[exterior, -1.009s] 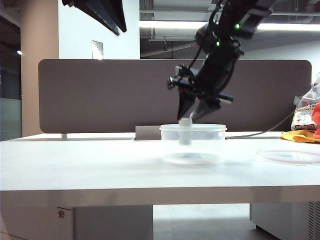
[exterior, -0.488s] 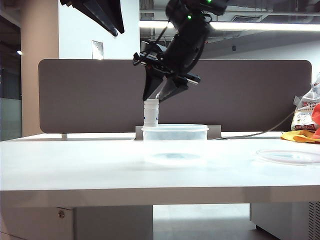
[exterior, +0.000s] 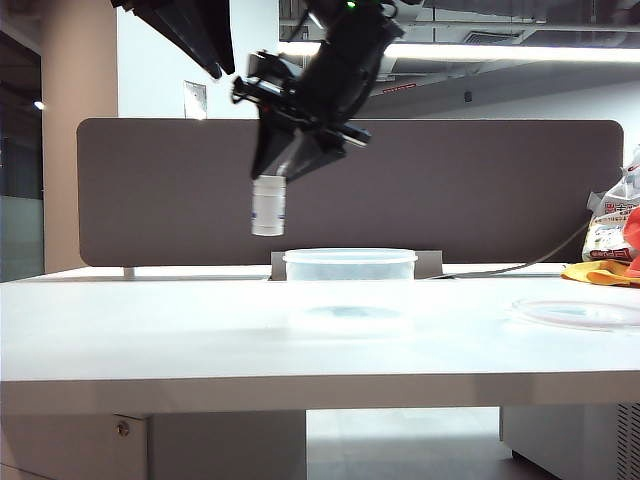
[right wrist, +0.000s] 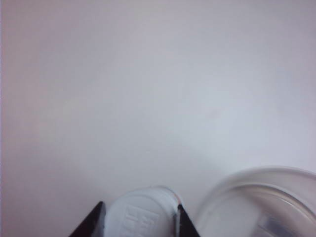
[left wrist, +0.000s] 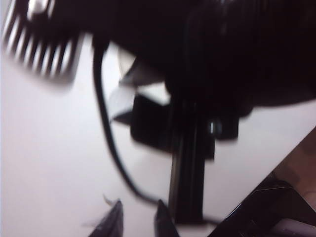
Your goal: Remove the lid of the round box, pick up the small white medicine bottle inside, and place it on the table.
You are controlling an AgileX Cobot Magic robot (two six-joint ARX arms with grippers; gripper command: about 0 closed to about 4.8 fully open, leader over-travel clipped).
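My right gripper (exterior: 272, 172) hangs in the air, shut on the small white medicine bottle (exterior: 268, 207), which points down above the table (exterior: 150, 330), left of the round box (exterior: 350, 266). In the right wrist view the bottle's white cap (right wrist: 140, 215) is pinched between the fingertips of the right gripper (right wrist: 139, 219), with the open round box (right wrist: 266, 207) beside it. The lid (exterior: 580, 313) lies flat on the table at the far right. My left gripper (left wrist: 139, 219) is nearly shut over bare tabletop, nothing between its fingers.
A dark partition panel (exterior: 550, 190) runs along the table's back edge. A printed bag and orange cloth (exterior: 612, 250) sit at the back right. The left arm's dark body (exterior: 190, 25) hangs at the upper left.
My right gripper has lifted the bottle up out of the round box and carried it left. The box itself slid a little to the left early on.
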